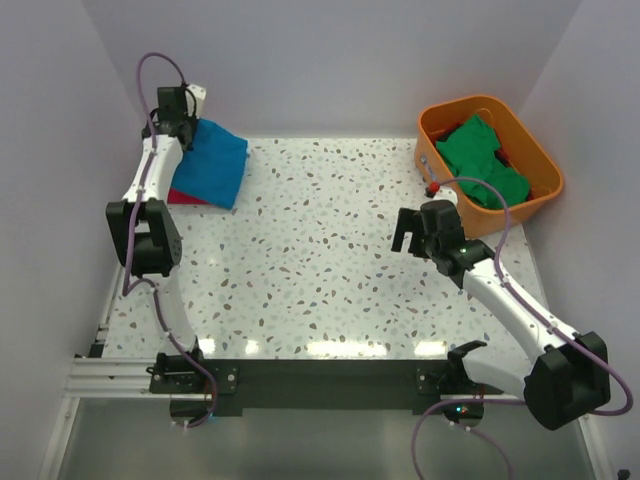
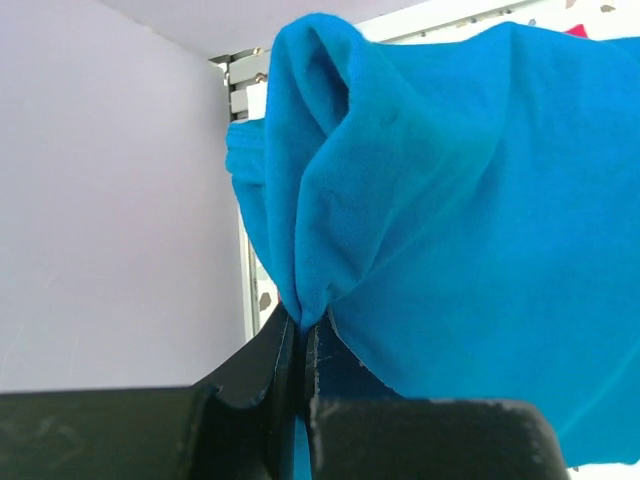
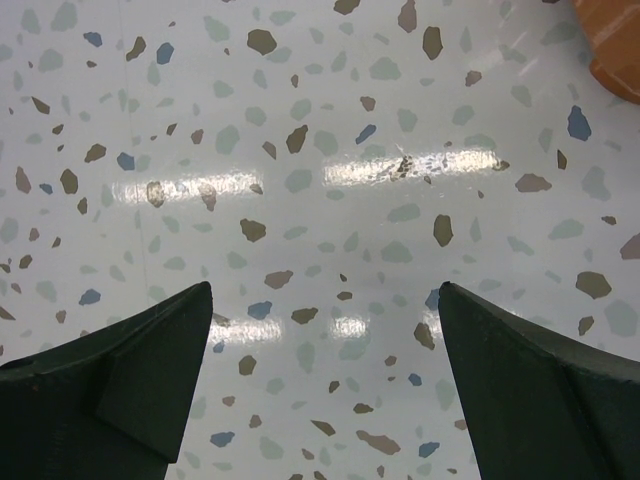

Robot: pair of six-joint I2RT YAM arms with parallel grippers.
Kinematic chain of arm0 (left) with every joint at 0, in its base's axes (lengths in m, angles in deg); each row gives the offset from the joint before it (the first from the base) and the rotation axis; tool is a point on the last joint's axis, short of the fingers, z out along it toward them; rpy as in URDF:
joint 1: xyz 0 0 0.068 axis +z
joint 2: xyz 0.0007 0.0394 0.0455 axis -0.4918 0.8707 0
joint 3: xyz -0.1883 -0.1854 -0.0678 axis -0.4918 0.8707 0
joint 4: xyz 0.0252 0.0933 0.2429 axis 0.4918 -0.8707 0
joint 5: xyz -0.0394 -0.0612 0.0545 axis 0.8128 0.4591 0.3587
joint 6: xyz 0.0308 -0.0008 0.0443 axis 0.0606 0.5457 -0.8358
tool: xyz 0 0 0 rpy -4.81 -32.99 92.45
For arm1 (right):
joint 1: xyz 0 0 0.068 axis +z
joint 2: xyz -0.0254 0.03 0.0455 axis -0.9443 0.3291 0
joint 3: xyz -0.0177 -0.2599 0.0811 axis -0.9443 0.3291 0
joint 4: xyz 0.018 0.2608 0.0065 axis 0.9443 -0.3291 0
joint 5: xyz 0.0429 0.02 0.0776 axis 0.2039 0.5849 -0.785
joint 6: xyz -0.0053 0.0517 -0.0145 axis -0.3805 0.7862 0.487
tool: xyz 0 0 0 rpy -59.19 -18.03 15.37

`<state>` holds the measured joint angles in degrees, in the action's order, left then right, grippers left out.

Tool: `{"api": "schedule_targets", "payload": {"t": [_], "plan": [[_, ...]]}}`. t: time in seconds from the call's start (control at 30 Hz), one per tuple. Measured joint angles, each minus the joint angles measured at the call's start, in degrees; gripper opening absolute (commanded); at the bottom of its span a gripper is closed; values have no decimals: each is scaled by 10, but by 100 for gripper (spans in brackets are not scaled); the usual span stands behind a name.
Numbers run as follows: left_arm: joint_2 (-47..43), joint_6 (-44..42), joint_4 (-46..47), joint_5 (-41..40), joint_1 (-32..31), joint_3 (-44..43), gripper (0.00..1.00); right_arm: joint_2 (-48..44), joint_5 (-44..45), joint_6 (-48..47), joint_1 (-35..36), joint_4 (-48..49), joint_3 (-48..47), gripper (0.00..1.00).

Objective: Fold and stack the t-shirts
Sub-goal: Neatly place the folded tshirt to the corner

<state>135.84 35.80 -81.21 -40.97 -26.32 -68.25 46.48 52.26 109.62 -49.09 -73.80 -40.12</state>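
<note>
A folded bright blue t-shirt (image 1: 212,162) lies at the far left of the table on top of a crimson red t-shirt (image 1: 182,197), of which only an edge shows. My left gripper (image 1: 180,125) is shut on the blue shirt's far left edge; in the left wrist view the blue cloth (image 2: 450,220) is pinched between the closed fingers (image 2: 300,325). Green t-shirts (image 1: 483,163) lie crumpled in the orange bin (image 1: 540,165) at the far right. My right gripper (image 1: 410,235) is open and empty over bare table, its fingertips (image 3: 195,300) wide apart.
The speckled table (image 1: 320,260) is walled in by pale panels on the left, back and right. The orange bin's corner shows in the right wrist view (image 3: 615,45). A small red part (image 1: 433,187) sits at the cable end on my right gripper.
</note>
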Motion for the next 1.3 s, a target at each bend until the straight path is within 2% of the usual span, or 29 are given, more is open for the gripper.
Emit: {"api": "schedule_targets", "payload": {"t": [0.13, 0.17, 0.2, 0.23, 0.27, 0.47, 0.6, 0.67, 0.87, 0.97, 1.13, 1.3], "plan": [[13, 22, 16, 9, 19, -5, 0, 0, 1, 0, 0, 0, 0, 99], [20, 28, 21, 9, 24, -7, 5, 0, 2, 0, 0, 0, 0, 99], [28, 34, 26, 8, 29, -7, 26, 1, 2, 0, 0, 0, -1, 99], [38, 40, 30, 7, 33, -9, 56, 1, 2, 0, 0, 0, -1, 99], [46, 41, 33, 3, 36, -9, 100, 1, 3, 0, 0, 0, -2, 99], [95, 111, 30, -98, 44, -23, 100, 1, 5, 0, 0, -6, -9, 99], [79, 185, 18, -119, 47, -35, 100, -3, 6, 2, 0, -18, -13, 99], [41, 231, 19, -99, 49, -16, 100, -13, 6, 4, 0, -28, -13, 99], [-155, 374, 30, 4, 40, 113, 100, -57, 3, 10, 0, -42, -13, 99], [-249, 416, 54, -22, -25, 211, 100, -74, 3, 13, 0, -53, -13, 99], [-337, 476, 100, -40, -236, 427, 100, -97, 0, 19, 0, -58, -10, 99], [-372, 537, 89, -38, -330, 593, 100, -108, -1, 22, 0, -55, 7, 99]]}}
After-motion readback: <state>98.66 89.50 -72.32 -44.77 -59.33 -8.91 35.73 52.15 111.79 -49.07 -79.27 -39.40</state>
